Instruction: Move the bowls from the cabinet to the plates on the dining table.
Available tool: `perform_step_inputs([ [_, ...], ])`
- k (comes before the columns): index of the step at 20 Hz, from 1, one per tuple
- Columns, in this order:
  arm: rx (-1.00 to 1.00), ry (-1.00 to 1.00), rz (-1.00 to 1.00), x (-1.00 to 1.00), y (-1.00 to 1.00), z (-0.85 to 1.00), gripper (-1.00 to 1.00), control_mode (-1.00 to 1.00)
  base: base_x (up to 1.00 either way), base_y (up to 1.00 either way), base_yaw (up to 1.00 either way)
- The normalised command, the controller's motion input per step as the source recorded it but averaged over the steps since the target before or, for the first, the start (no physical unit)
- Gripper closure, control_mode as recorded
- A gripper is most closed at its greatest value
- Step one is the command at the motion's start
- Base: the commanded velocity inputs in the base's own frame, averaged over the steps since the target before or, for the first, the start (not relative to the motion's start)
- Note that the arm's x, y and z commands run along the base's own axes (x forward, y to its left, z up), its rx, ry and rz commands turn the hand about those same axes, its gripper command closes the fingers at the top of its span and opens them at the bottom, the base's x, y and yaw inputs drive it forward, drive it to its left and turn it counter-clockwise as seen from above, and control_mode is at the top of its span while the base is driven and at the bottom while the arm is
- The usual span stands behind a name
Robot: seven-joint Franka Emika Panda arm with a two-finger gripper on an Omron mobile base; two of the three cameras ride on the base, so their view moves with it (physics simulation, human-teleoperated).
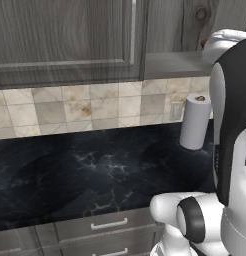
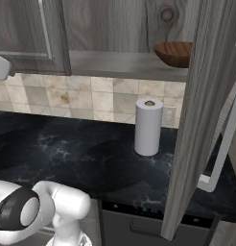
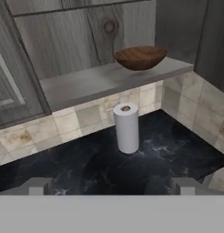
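Grey cabinet (image 3: pixel 86 50) open, black marble worktop (image 3: pixel 86 159) below with a paper roll (image 3: pixel 126 127) standing. Brown wooden bowl (image 3: pixel 140 57) on the shelf (image 3: pixel 95 82) at 1 o'clock in the hand view, likely light, rigid, smooth; best pinched across the rim. Tool (image 3: pixel 112 185) spread wide, empty.

The grey cabinet shelf (image 3: pixel 95 82) carries a dark brown wooden bowl (image 3: pixel 140 58) sitting upright near its right end. Below it, the black marble-look counter (image 3: pixel 86 159) bears a white paper towel roll (image 3: pixel 126 127) standing upright close to the tiled wall.
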Motion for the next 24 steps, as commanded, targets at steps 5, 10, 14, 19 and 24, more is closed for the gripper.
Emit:
perform_step_inputs([
  [5,0.04,-0.13,0.16,0.18,0.18,-0.04,-1.00,-1.00,0.00,0.00,0.00],
  [10,-0.02,-0.18,0.20,0.14,0.27,0.00,-1.00,-1.00,0.00,0.00,0.00],
  [14,-0.06,-0.16,0.10,0.19,0.33,0.00,-1.00,-1.00,0.00,0.00,0.00],
  [19,0.00,-0.10,0.05,0.34,0.18,-0.06,-1.00,-1.00,0.00,0.00,0.00],
  [24,0.00,-0.09,0.05,0.39,0.11,-0.11,-1.00,-1.00,0.00,0.00,0.00],
])
